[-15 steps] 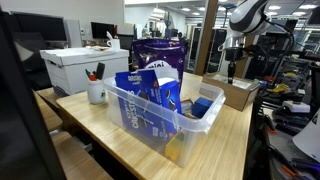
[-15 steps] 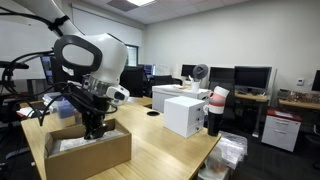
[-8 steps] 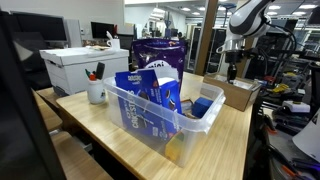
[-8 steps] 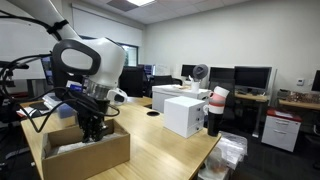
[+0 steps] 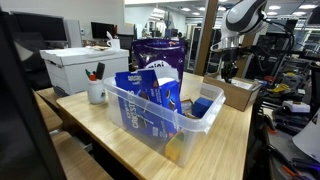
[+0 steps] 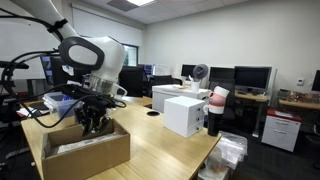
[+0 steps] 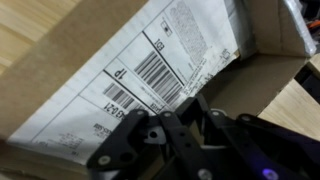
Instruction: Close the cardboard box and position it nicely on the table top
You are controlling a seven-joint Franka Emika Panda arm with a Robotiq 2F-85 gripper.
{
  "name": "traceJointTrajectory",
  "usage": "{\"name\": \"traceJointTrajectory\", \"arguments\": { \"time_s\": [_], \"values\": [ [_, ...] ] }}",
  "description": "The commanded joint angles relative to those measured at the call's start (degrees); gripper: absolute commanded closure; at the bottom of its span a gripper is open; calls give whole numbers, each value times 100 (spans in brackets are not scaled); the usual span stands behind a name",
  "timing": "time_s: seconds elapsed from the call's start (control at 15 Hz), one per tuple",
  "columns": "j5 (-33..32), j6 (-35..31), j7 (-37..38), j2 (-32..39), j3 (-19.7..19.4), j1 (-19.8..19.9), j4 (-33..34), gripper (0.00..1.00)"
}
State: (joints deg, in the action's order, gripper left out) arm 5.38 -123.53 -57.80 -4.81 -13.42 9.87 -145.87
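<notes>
The brown cardboard box (image 5: 232,92) sits at the far right end of the table top (image 5: 110,128); in an exterior view the box (image 6: 85,152) stands at the near left corner of the table top (image 6: 165,140). My gripper (image 6: 92,124) hangs over the box's open top, fingers shut on something thin. It also shows in an exterior view, the gripper (image 5: 227,70) just above the box. In the wrist view the shut gripper (image 7: 181,113) points at a flap (image 7: 130,75) carrying a white barcode label, with the box's brown inside (image 7: 245,85) beyond.
A clear plastic bin (image 5: 160,110) of snack packs fills the table's middle. A white lidded file box (image 5: 85,68) and a white mug (image 5: 96,93) stand at one side, a purple bag (image 5: 158,52) behind. Chairs and desks surround the table.
The arm has swung slightly and the gripper has moved a little sideways over the box, staying shut. The box has not moved.
</notes>
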Motion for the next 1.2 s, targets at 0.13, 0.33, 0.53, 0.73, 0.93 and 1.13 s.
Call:
{"name": "traceJointTrajectory", "arguments": {
  "time_s": [0.13,0.33,0.53,0.73,0.93,1.13],
  "values": [
    [-197,87,-802,-114,46,-32,-18,96],
    [-185,544,-1451,-105,69,-60,14,96],
    [-122,1229,-1878,-111,130,-96,7,96],
    [-121,1989,-2081,-69,164,-118,84,96],
    [-110,2488,-2092,-30,175,-114,169,96],
    [-111,2836,-2079,-9,156,-86,244,96]
  ]
}}
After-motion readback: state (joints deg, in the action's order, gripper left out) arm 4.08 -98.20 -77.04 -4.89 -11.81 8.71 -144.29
